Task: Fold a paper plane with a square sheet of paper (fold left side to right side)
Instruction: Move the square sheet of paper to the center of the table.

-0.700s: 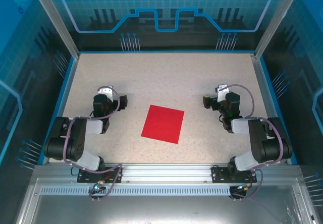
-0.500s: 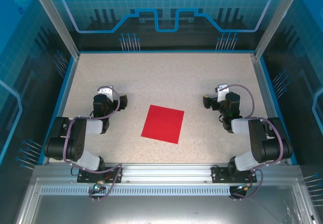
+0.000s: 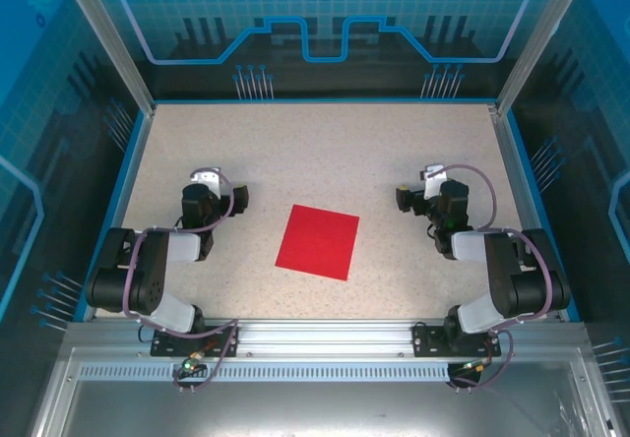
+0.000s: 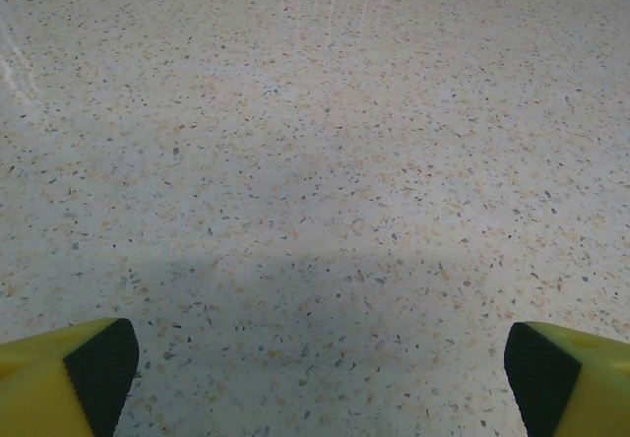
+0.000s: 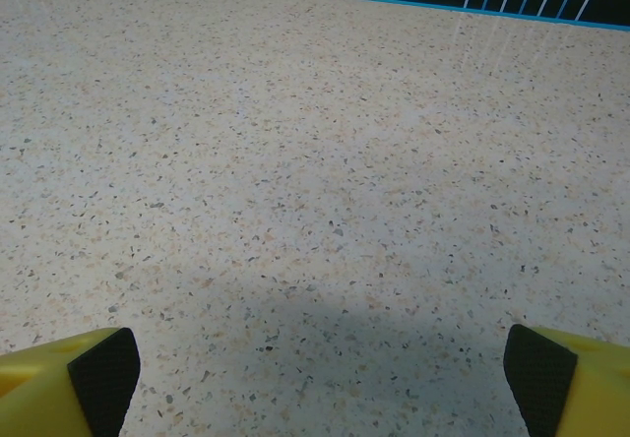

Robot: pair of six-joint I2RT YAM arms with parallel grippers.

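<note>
In the left wrist view the left gripper (image 4: 315,373) is being cut off at the bottom corners, its yellow tips and black pads (image 4: 98,370) standing wide apart with bare speckled bench (image 4: 315,161) between them. The right gripper (image 5: 320,373) is looking the same, spread wide and holding nothing. From above, both sets of fingers are hard to make out under the wrists. The square sheet of paper (image 3: 317,242) is lying flat and unfolded, slightly skewed, midway between the arms, nearer the bench's near edge. Against the earlier frames nothing is differing: paper and arms are sitting where they were.
</note>
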